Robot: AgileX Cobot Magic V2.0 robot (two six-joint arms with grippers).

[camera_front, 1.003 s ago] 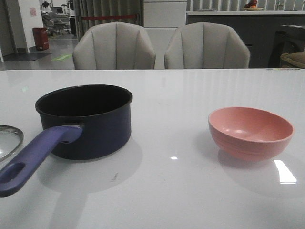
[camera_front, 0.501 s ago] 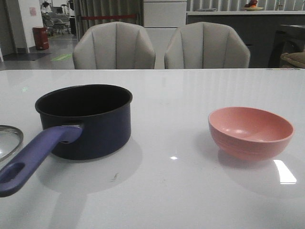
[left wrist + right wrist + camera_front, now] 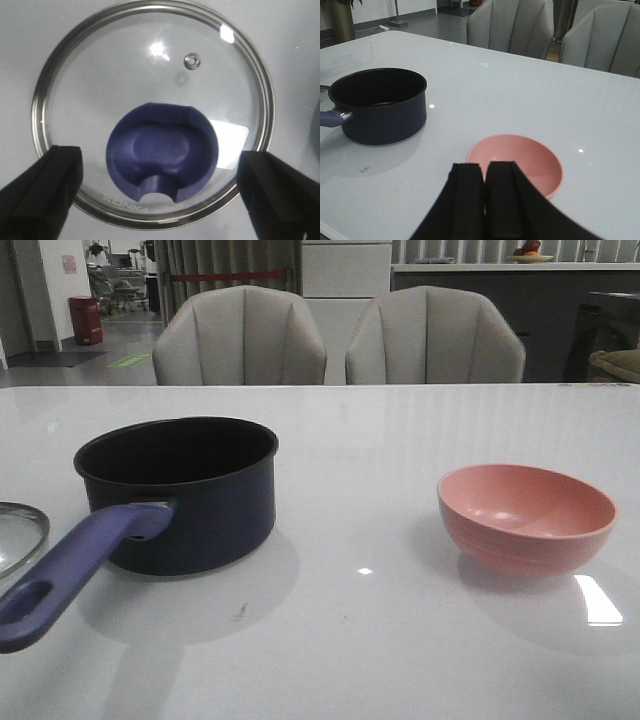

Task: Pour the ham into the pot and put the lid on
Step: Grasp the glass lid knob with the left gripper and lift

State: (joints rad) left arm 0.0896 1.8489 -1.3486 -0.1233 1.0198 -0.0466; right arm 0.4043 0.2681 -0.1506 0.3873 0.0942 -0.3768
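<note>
Front view: no displacement detected for the pot (image 3: 180,492), the lid (image 3: 20,536) or the pink bowl (image 3: 526,516); sub-pixel shifts possibly go unresolved at this resolution.

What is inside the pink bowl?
Nothing shows: the bowl looks bare pink inside in the front view. Its near wall hides the part of the floor behind it, and the right gripper covers its near side in the wrist view.

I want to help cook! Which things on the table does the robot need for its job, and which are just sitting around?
Needed for the job:
pot
lid
pink bowl, probably what gets poured from, though no ham shows in it

Just around:
two chairs behind the table
</note>
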